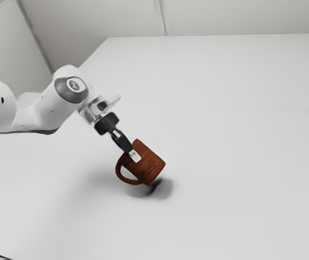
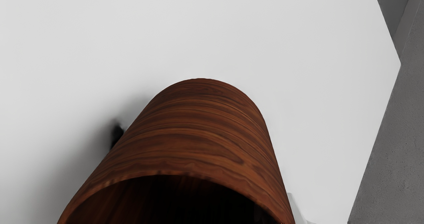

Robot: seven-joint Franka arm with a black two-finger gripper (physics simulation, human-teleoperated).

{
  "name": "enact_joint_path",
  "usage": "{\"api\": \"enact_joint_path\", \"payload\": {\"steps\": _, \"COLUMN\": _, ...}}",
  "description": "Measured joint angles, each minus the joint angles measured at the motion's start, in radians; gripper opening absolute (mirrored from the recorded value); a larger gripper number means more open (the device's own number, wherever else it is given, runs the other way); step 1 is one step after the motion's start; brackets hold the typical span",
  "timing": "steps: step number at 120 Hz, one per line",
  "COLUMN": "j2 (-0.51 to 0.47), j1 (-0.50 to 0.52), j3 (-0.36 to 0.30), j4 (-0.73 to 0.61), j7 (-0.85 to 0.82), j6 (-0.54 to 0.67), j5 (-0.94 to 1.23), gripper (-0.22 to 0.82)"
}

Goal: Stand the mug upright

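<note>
White and smooth, the broad table (image 1: 225, 168) offers the mug a flat landing. From the exterior view's left, the white-and-grey jointed arm (image 1: 49, 112) slants in, its angle suiting the reddish-brown wood-grained mug (image 1: 150, 165), tilted just below centre, mouth towards the hand. The black two-finger gripper (image 1: 135, 156) seems clamped on its wall, bearing that lean; the curved brown handle (image 1: 118, 170) sits clear of the grip

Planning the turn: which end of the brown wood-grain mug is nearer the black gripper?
The open end: its dark mouth faces the gripper, while the other end of the mug points down toward the white table.
</note>
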Motion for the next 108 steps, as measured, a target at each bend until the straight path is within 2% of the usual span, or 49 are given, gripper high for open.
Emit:
{"api": "enact_joint_path", "payload": {"steps": 25, "j2": -0.033, "j1": -0.004, "j3": -0.067, "j4": -0.007, "j7": 0.007, "j6": 0.185, "j5": 0.323, "gripper": -0.18}}
{"api": "enact_joint_path", "payload": {"steps": 52, "j2": -0.051, "j1": 0.011, "j3": -0.122, "j4": -0.081, "j7": 0.010, "j6": 0.365, "j5": 0.503, "gripper": -0.18}}
{"api": "enact_joint_path", "payload": {"steps": 80, "j2": -0.053, "j1": -0.015, "j3": -0.134, "j4": -0.103, "j7": 0.011, "j6": 0.454, "j5": 0.578, "gripper": -0.18}}
{"api": "enact_joint_path", "payload": {"steps": 108, "j2": -0.050, "j1": -0.012, "j3": -0.140, "j4": -0.118, "j7": 0.012, "j6": 0.496, "j5": 0.596, "gripper": -0.18}}
